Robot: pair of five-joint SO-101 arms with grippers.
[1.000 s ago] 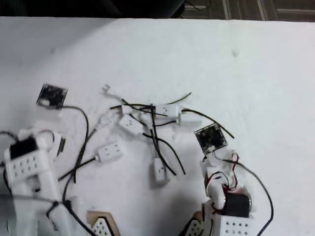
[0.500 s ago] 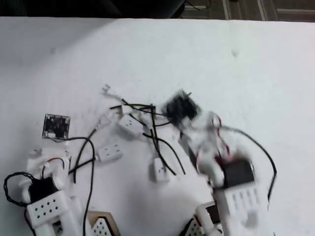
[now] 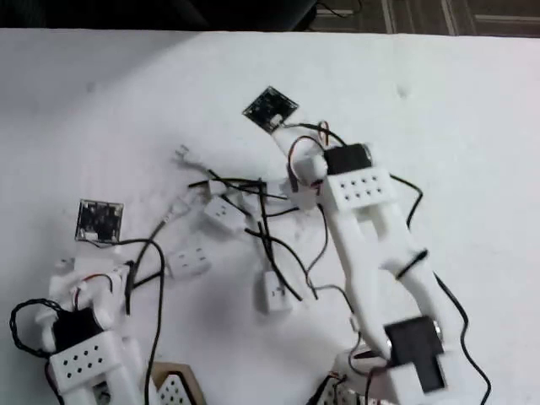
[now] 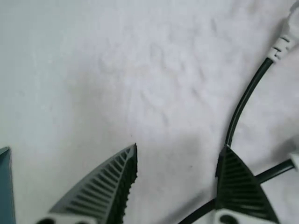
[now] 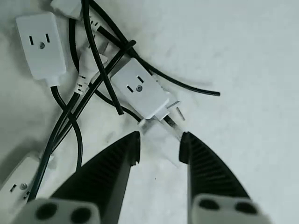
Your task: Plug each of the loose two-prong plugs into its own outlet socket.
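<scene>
Worktop point(image 3: 439, 101): we judged no plug seated yet, all still to do. Right arm point(image 3: 363, 236) was over the cable tangle, jaws spread around a loose plug point(image 5: 174, 111) touching a socket point(image 5: 140, 88). Left arm point(image 3: 84, 346) sat apart, jaws spread, empty.

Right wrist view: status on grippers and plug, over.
Right gripper open, straddling a white plug beside a socket. Left gripper open over table, black cable by one finger. Tangled cables crowd the socket.
</scene>
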